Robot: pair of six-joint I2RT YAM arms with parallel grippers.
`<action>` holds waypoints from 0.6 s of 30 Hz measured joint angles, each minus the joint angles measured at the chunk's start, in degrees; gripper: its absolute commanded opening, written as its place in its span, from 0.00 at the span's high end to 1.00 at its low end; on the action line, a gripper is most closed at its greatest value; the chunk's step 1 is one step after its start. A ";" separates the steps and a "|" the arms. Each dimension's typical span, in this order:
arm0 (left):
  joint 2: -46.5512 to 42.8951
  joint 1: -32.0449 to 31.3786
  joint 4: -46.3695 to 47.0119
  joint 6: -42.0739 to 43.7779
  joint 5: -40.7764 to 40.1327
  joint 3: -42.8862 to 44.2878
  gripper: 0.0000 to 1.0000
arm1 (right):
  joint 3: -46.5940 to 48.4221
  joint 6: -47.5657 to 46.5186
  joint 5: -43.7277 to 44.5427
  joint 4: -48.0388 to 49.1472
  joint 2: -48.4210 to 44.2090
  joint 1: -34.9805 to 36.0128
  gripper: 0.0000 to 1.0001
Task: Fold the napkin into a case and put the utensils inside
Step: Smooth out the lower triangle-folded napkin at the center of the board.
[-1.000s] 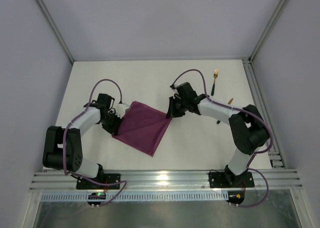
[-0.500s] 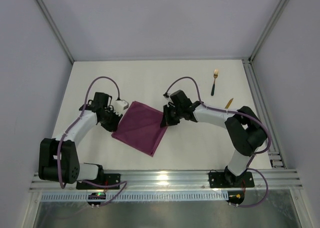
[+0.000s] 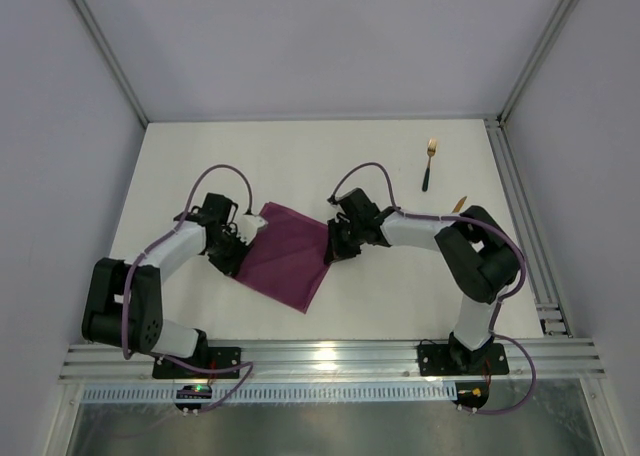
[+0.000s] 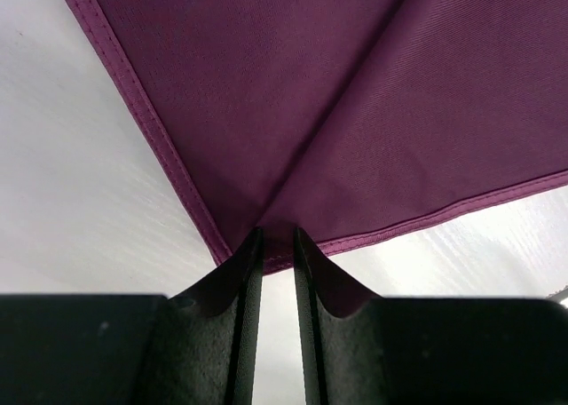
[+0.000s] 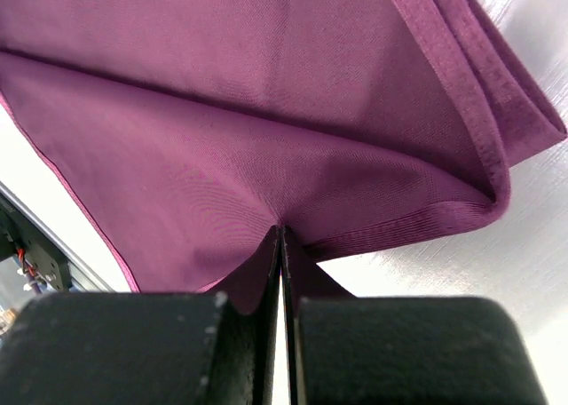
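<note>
Magenta-purple cloth lies under both tools. The left tool [image 4: 277, 238] has its jaws drawn close, with only a thin slot between them. A hemmed corner of the napkin [image 3: 285, 258] lies flat under the tips, and a crease runs out from it. The right tool [image 5: 280, 232] is fully closed and only rests on a doubled edge of the same napkin, where stacked layers show at the fold.

The napkin lies flat on the bench [image 3: 300, 161] directly between the two tools, with the left tool at its left corner and the right tool at its far-right corner. It reads as a tilted oblong, not yet a narrow case, and its long sides run roughly far to near. Judgement: the coming fold depends on both these points being carried across that axis together.

Outward to the far right lie the utensils, well apart from the cloth. The right arm [image 3: 480, 261] is the nearer to them. The fork [image 3: 430, 163] lies with its handle toward the arms. The knife [image 3: 460, 204] shows only a gold tip beside that arm.

Count: one napkin, one fork, one knife, two tools.
</note>
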 measured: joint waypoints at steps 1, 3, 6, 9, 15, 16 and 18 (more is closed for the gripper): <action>0.48 -0.04 0.13 0.02 -0.26 0.00 0.78 | -0.15 0.11 0.00 0.13 0.00 -0.11 0.96; 1.53 -0.20 0.46 0.02 -0.74 0.00 0.78 | -0.37 0.26 -0.28 0.42 -0.02 -0.42 0.96; 2.56 -1.05 0.44 0.02 -1.68 0.55 0.79 | -0.68 0.59 -0.72 0.70 -0.04 -0.98 0.96; 2.84 -2.29 0.42 0.04 -3.21 0.72 0.80 | -0.70 0.63 -0.90 0.70 -0.07 -1.29 0.96; 2.93 -2.80 0.44 -0.07 -4.13 0.79 0.80 | -0.79 0.46 -0.92 0.52 -0.35 -1.42 0.96; 2.93 -2.80 0.39 -0.07 -4.11 0.83 0.80 | -0.83 0.42 -0.74 0.28 -0.55 -1.42 0.96; 2.93 -2.80 0.35 -0.07 -4.07 0.85 0.80 | -1.18 0.24 -0.31 -0.35 -1.66 -1.33 0.96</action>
